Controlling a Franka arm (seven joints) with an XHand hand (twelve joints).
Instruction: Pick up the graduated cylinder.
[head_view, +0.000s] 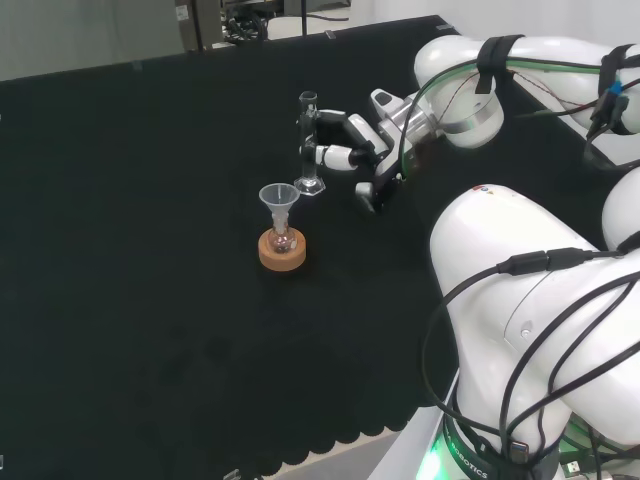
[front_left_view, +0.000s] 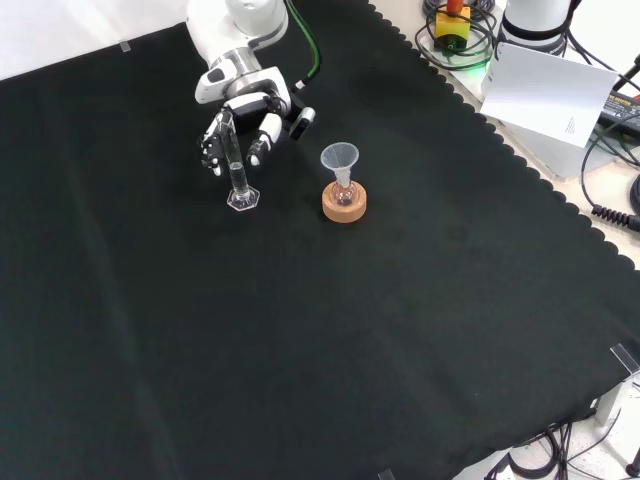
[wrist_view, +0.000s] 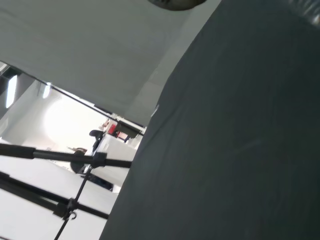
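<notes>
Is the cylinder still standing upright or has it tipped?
Upright: the cylinder stands on its base on the cloth in head and front views, with the hand beside it.

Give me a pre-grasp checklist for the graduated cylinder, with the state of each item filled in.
1. Graduated cylinder upright on its base on the black cloth: ok.
2. Hand at the cylinder's height, beside it: ok.
3. Fingers closed round the tube: not ok in the head view; they reach toward it and look uncurled.
4. Fingers touching the glass: cannot tell; in the front view the tube overlaps the hand.
5. Funnel on the small flask in its cork ring stands apart from the cylinder: ok.
6. Cylinder's contents: cannot tell.
</notes>
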